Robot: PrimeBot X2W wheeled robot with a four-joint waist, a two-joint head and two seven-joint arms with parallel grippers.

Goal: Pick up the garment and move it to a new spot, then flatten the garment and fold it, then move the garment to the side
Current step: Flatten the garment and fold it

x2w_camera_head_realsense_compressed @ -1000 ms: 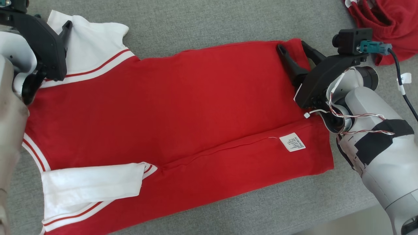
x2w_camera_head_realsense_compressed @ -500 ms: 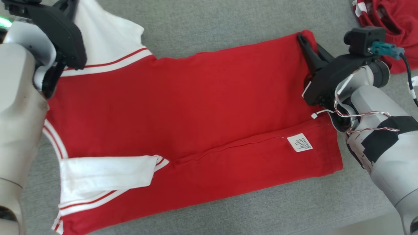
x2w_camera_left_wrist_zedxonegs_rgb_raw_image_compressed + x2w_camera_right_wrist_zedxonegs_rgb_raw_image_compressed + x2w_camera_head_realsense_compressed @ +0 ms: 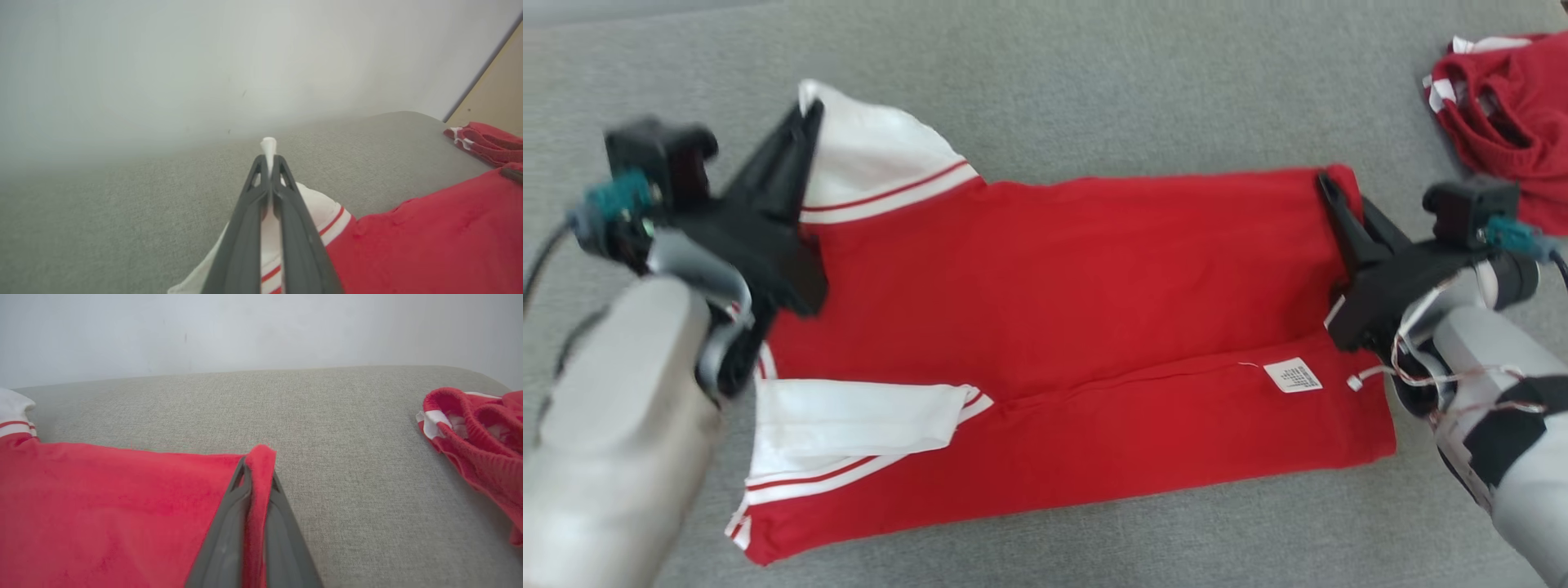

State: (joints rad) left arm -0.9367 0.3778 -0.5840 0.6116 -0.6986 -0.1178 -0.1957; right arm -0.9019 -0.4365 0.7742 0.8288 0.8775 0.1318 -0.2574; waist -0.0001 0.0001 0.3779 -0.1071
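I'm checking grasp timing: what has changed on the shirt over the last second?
Both grippers closed: the left gripper now pinches the white sleeve, the right gripper the red hem corner. The rest of the shirt still lies flat, label up; the other red garment is untouched.

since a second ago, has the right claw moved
yes: the right claw closed on the far corner of the shirt and shifted right relative to the white label
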